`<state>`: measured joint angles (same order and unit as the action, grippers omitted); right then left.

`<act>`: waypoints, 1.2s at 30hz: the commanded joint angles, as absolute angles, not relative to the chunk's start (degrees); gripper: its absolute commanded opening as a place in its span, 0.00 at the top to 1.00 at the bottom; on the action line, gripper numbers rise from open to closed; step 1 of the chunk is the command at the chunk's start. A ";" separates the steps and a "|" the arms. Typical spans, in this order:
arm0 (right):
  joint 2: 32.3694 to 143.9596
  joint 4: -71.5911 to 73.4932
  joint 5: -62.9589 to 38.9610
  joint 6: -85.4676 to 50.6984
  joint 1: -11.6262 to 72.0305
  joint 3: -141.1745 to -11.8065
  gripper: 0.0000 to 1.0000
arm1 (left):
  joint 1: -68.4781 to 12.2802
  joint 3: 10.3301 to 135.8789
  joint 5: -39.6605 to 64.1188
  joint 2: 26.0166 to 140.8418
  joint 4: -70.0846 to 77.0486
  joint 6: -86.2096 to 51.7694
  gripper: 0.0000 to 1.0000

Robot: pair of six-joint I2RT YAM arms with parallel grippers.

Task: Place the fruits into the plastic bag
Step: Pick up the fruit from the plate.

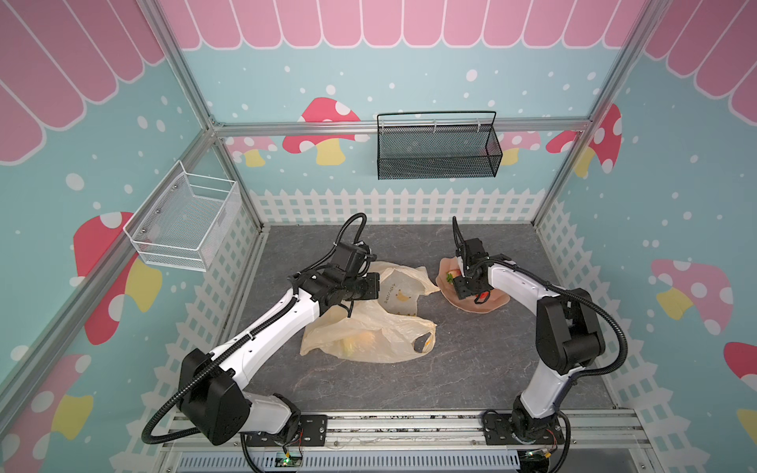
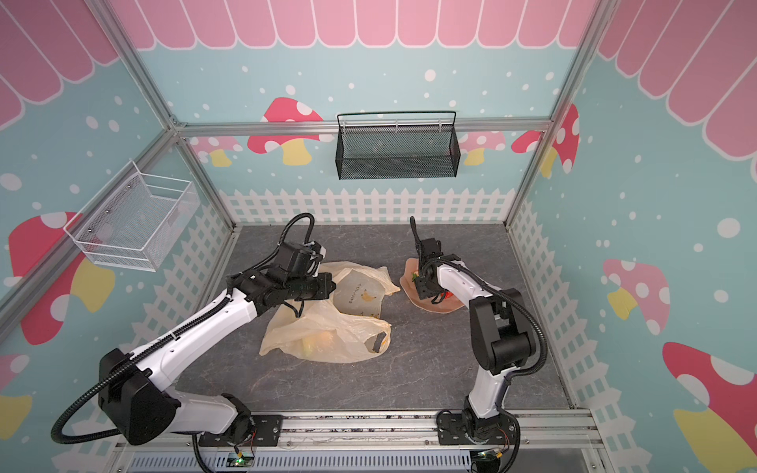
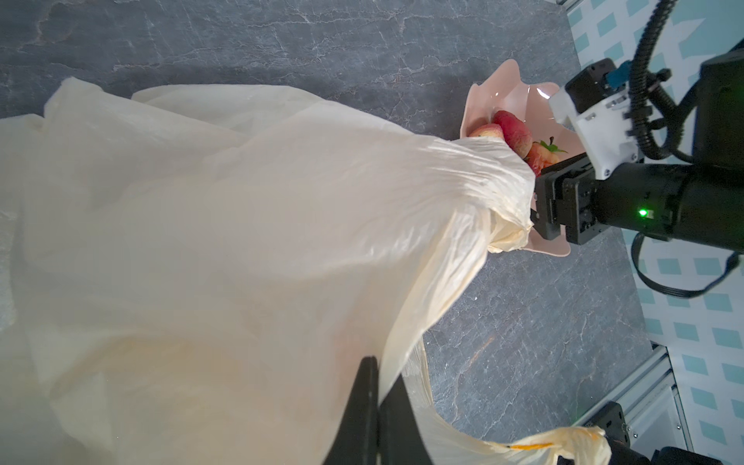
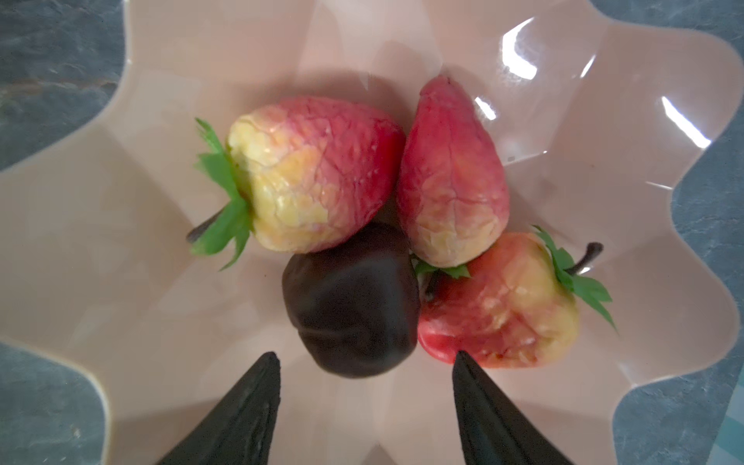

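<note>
Grey marble tabletop (image 1: 471, 368) up front, the left end effector (image 3: 382, 368) pinched tight on the plastic bag (image 1: 368, 327), yellowish fruits (image 1: 356, 342) just a blur through its film, and beyond it the right end effector (image 4: 366, 356) hangs fingers apart over a dark purple fruit (image 4: 346, 314) in the pink bowl (image 4: 604, 201), half hidden from above, mushroom-painted walls (image 1: 368, 82) behind.

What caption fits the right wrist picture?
Open right gripper above dark purple fruit and three red fruits in pink bowl.
</note>
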<state>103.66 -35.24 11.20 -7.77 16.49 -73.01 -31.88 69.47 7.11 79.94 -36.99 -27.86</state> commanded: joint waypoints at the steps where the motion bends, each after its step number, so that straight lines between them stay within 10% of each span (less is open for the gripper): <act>1: 105.62 -34.16 12.30 -5.85 16.24 -74.59 0.31 | -31.55 70.93 6.72 80.07 -36.36 -27.77 1.00; 36: 100.89 -36.04 11.60 -7.90 16.35 -76.67 0.55 | -31.55 70.40 6.76 79.68 -36.31 -27.86 1.00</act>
